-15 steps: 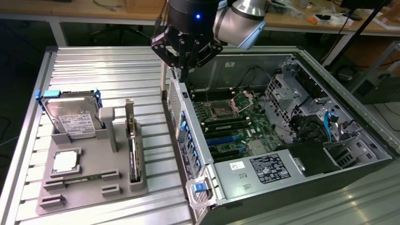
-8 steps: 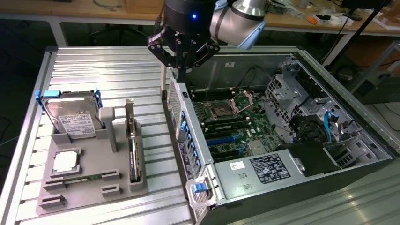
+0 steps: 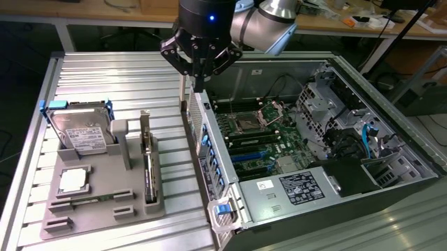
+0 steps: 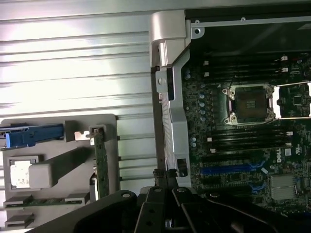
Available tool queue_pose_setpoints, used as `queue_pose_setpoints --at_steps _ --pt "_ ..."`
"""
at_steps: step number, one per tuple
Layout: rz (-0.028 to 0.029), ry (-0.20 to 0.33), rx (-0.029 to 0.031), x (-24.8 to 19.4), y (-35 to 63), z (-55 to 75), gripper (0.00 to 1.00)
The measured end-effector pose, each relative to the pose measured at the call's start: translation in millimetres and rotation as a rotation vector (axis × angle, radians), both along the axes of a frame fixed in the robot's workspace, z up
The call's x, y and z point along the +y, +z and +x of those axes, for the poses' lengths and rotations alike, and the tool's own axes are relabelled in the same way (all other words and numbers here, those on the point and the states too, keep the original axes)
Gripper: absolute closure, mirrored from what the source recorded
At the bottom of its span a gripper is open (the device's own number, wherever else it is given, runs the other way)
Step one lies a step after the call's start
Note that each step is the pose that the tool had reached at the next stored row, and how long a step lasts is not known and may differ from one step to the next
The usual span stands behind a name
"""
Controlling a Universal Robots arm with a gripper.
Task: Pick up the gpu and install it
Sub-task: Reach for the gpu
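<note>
Claw (image 3: 199, 83) (image 4: 164, 182) pinched fully closed, holding nothing, tips pointing down. Directly under the tips: rear wall (image 3: 198, 112) (image 4: 171, 97) of the open computer case (image 3: 391, 172); contact unclear. Motherboard (image 3: 262, 138) (image 4: 243, 145) just past the claw toward the exterior view's right, inside the case. The gpu (image 3: 146, 151) (image 4: 100, 165) is well apart from the claw, toward the exterior view's left and lower, standing on edge in a slot of the grey fixture (image 3: 104, 214) (image 4: 58, 124). Hard drive (image 3: 82, 130) farther left in the same fixture.
</note>
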State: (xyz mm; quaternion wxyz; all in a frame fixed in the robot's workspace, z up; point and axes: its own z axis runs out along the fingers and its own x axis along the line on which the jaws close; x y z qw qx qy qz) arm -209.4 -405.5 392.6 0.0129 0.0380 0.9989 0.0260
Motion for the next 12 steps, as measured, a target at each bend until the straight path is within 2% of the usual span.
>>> queue_pose_setpoints --at_steps 12 --pt "0.0001 0.0 -0.0001 -5.0 -0.2 -7.8 0.89"
